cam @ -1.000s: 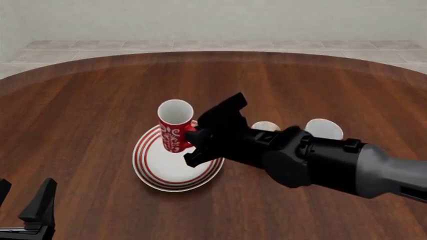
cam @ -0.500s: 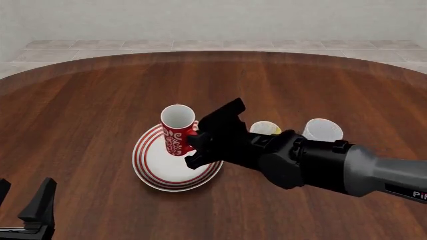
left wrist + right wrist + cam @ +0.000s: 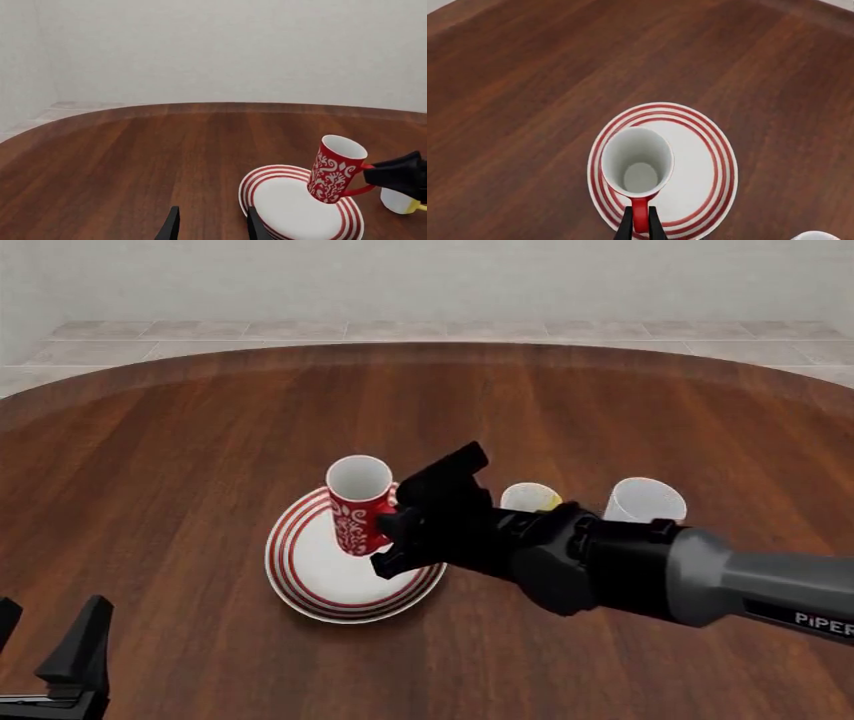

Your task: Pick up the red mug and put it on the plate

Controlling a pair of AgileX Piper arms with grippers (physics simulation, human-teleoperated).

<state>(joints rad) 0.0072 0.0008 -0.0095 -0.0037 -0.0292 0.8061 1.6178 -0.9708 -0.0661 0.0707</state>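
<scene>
Lower now, tilted red mug (image 3: 358,505)

Yellow mug (image 3: 531,498) beside white mug (image 3: 646,500) on wooden table (image 3: 187,440).

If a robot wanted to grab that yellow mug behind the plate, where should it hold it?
Probably by the rim or upper wall, coming straight down from above. Only the top of the yellow mug shows in the front view; the right arm hides the rest, but its handle is visible in the left wrist view. It stands close between the plate and the white mug, which leaves little room for a sideways approach.
</scene>
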